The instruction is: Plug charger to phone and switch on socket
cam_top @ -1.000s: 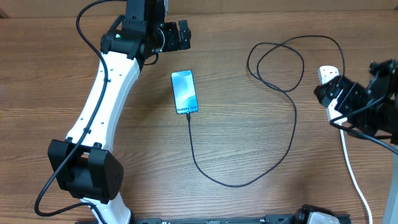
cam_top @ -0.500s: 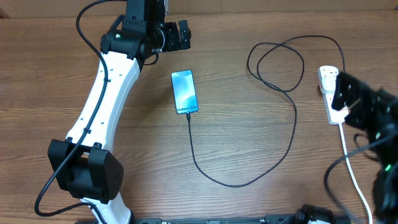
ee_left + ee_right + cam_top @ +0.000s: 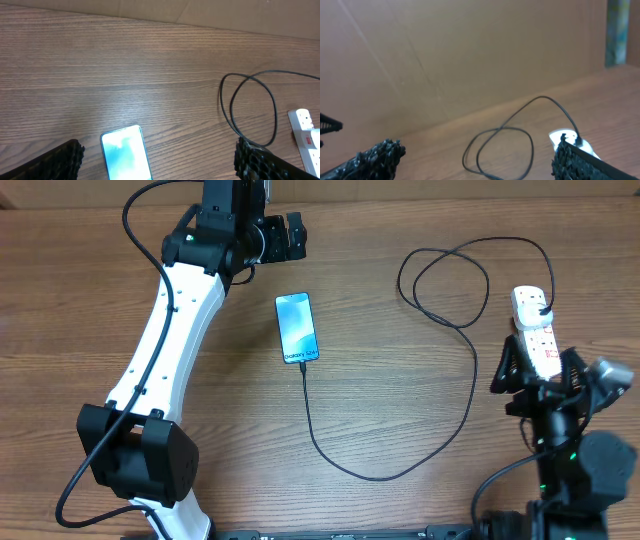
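The phone (image 3: 297, 327) lies flat at the table's middle, screen lit light blue; it also shows in the left wrist view (image 3: 126, 159). The black charger cable (image 3: 380, 476) runs from the phone's near edge, curves right, loops (image 3: 445, 280) and ends in a black plug (image 3: 540, 304) sitting in the white socket strip (image 3: 537, 332). My left gripper (image 3: 284, 236) is open and empty, hovering beyond the phone's far end. My right gripper (image 3: 537, 372) is open and empty, just in front of the strip's near end. The right wrist view shows the loop (image 3: 500, 147) and strip (image 3: 564, 136).
The strip's white cord (image 3: 568, 470) runs toward the front edge under my right arm. A cardboard wall (image 3: 470, 55) closes the table's far side. The cable loop (image 3: 248, 110) and strip (image 3: 306, 137) lie right of the phone in the left wrist view.
My right gripper has turned almost in place by the socket strip's near end. The left arm, phone and cable have not moved.
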`<state>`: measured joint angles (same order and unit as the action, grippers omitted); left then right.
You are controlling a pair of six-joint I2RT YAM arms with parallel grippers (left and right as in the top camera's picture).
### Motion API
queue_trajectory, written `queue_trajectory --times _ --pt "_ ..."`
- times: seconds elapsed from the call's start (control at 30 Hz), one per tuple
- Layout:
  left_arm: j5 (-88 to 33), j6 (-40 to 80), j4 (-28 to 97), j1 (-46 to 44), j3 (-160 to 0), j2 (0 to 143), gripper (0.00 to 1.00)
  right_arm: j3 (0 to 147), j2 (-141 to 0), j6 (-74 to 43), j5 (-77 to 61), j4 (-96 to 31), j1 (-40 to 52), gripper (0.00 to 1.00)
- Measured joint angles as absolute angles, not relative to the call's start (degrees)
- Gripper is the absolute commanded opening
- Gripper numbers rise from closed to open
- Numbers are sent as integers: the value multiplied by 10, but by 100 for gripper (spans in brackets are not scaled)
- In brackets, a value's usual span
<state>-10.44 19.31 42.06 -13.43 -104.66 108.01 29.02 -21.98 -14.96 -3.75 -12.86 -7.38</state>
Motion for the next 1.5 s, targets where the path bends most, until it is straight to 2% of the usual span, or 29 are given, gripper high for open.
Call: queue_trajectory --times 0.17,0.67,1.07,1.5 --pt "-104 193 420 -134 -1047 1080 100 199 -157 -149 -21 -54 -59 100" --pt "-104 193 421 -134 -1047 1080 100 78 -33 -149 8 -46 -30 100" --pt "-104 193 421 -134 -1047 1080 100 11 -8 -150 14 -49 -29 100" --pt "-104 193 421 -134 -1047 1080 100 11 -8 -150 15 -48 -30 100"
